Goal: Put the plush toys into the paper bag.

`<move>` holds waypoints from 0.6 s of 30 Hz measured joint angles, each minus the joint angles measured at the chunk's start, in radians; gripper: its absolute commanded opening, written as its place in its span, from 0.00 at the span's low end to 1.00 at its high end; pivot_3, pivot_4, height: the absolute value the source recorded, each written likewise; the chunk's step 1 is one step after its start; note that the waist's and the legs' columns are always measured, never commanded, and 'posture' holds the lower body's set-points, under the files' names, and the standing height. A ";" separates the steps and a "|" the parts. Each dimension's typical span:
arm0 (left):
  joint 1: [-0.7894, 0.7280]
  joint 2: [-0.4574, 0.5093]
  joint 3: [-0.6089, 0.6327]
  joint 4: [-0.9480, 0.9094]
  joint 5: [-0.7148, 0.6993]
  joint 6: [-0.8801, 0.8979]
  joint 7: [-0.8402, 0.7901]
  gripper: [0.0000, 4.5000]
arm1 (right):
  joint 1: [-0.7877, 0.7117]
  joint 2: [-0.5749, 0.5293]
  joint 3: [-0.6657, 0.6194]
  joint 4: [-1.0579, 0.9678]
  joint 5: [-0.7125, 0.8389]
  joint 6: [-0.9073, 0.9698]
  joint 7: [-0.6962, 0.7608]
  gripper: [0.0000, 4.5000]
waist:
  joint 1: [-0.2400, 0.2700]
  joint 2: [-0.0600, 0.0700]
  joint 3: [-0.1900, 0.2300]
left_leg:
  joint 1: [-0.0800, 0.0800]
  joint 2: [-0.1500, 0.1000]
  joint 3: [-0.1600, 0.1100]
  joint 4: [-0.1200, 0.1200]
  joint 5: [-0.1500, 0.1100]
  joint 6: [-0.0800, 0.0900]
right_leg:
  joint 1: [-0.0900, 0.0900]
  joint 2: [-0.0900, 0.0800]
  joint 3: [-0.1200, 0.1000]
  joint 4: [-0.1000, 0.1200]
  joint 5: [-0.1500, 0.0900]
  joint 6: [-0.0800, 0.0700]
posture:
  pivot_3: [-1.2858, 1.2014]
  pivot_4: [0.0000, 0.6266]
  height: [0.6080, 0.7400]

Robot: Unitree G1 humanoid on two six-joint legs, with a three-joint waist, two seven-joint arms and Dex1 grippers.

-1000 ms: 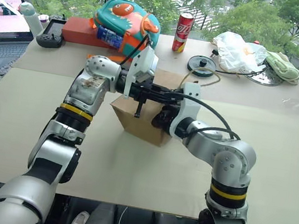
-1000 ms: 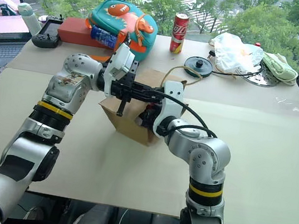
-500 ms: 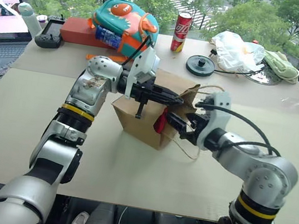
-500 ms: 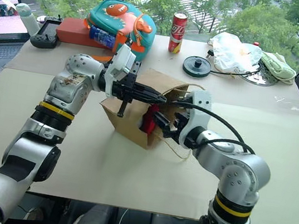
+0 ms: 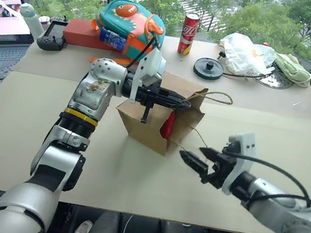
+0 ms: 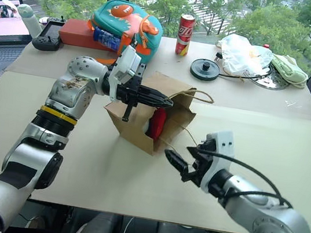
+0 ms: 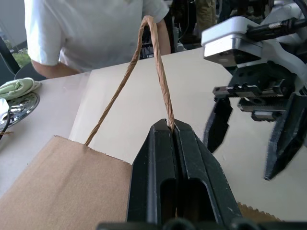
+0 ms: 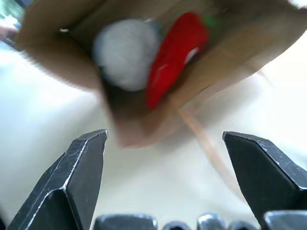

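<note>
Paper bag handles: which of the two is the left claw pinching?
The upper cord handle, at the bag's top edge: the left claw is shut at its base. The other handle trails loose on the table from the paper bag.

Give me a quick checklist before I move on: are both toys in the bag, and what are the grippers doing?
1. Red chili toy inside the paper bag: ok.
2. Grey round toy inside the bag: ok, seen through the mouth in the right wrist view.
3. Left gripper shut on the bag's cord handle: ok.
4. Right gripper open, holding nothing, apart from the bag: ok.
5. Second handle free of the right gripper: cannot tell; it trails towards it.
6. Bag upright: not ok, it lies tipped with its mouth facing the right gripper.
</note>
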 measured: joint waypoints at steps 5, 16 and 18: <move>0.000 0.000 0.000 0.000 0.000 0.000 -0.001 0.00 | 0.064 0.017 0.155 -0.009 -0.137 -0.047 -0.080 0.96 | -0.001 0.000 0.000 | 0.000 0.000 0.000 0.001 0.000 0.000 | 0.000 0.000 0.000 0.000 0.000 0.000 | 0.52 0.24 1.00; 0.000 -0.001 0.000 0.001 0.000 0.000 -0.001 0.00 | 0.166 0.318 0.162 0.117 -0.161 -0.229 -0.177 0.96 | 0.000 0.000 0.000 | 0.002 0.000 0.000 0.000 0.000 0.000 | 0.001 0.000 0.000 0.000 0.000 0.000 | 0.52 0.24 1.00; 0.000 -0.002 0.000 0.001 0.000 0.000 -0.001 0.00 | 0.166 0.391 0.139 0.162 -0.148 -0.282 -0.203 0.96 | -0.002 0.000 0.000 | 0.003 0.002 0.000 0.000 0.000 0.000 | 0.001 0.001 0.000 0.000 0.000 0.000 | 0.52 0.24 1.00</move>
